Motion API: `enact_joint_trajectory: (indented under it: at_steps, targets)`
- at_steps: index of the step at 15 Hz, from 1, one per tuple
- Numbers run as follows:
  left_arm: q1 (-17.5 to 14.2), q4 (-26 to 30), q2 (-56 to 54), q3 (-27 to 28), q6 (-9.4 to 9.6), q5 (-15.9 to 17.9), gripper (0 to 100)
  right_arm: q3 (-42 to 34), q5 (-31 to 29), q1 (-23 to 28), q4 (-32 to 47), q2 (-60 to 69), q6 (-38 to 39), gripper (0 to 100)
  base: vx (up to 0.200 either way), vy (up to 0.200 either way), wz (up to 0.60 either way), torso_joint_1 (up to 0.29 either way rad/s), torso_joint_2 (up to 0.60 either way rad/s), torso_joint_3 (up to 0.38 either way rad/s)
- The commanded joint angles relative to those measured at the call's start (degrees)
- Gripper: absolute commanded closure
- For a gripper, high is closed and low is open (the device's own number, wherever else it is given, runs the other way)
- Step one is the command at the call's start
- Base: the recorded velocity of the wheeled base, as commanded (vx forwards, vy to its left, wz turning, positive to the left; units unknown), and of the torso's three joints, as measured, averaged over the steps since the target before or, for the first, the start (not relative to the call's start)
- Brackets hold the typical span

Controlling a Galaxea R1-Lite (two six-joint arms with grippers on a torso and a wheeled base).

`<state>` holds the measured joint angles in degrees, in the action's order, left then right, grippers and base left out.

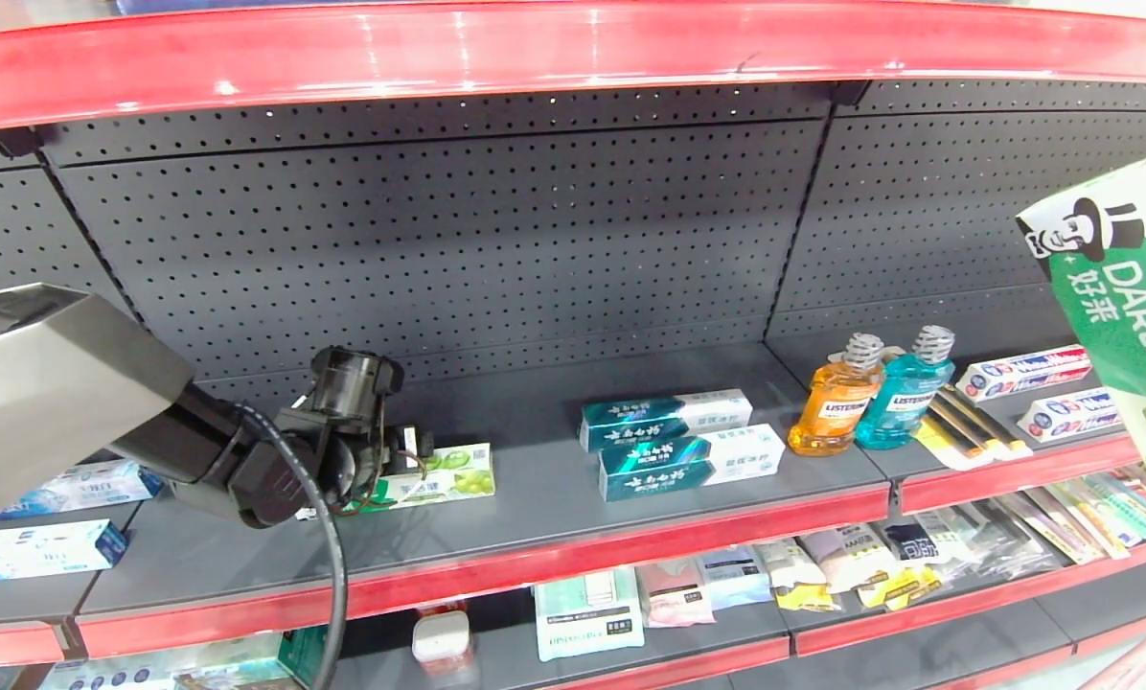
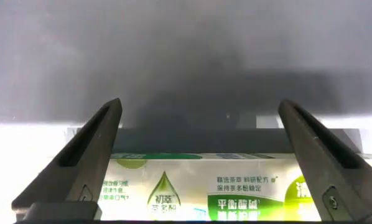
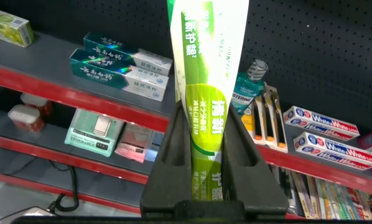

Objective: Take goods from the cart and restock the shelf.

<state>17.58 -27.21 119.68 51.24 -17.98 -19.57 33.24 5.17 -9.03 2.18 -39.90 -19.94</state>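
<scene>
A green-and-white toothpaste box (image 1: 444,476) lies flat on the dark shelf board (image 1: 535,498), left of centre. My left gripper (image 1: 402,458) is at that box's left end. In the left wrist view the left gripper (image 2: 199,109) is open, its fingers (image 2: 89,162) spread to either side of the box (image 2: 204,193) without pressing on it. My right gripper (image 3: 206,115) is shut on a tall green toothpaste box (image 3: 201,37), held upright in front of the shelf. That box (image 1: 1124,316) stands at the far right of the head view.
Two teal toothpaste boxes (image 1: 678,419) lie mid-shelf. Right of them stand an orange (image 1: 836,402) and a blue mouthwash bottle (image 1: 904,398), then toothbrushes and red-white boxes (image 1: 1023,372). Blue boxes (image 1: 41,551) lie far left. Below the red shelf lip (image 1: 535,565), packets fill a lower shelf.
</scene>
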Motion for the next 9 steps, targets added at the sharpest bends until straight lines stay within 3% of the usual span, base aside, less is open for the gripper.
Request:
enact_joint_trajectory:
  at_steps: [1,9]
  targets:
    - [0.0,-0.2,-1.4,-0.5,-0.04,0.1,0,0.0,0.0,0.0,0.0,0.0,0.0,100,0.000,0.000,0.00,0.000,0.00,0.000]
    - [0.2,-0.3,-3.0,-5.4,-0.04,0.1,0,-0.5,0.0,0.0,0.0,0.5,0.0,100,0.000,0.000,0.00,0.000,0.00,0.000]
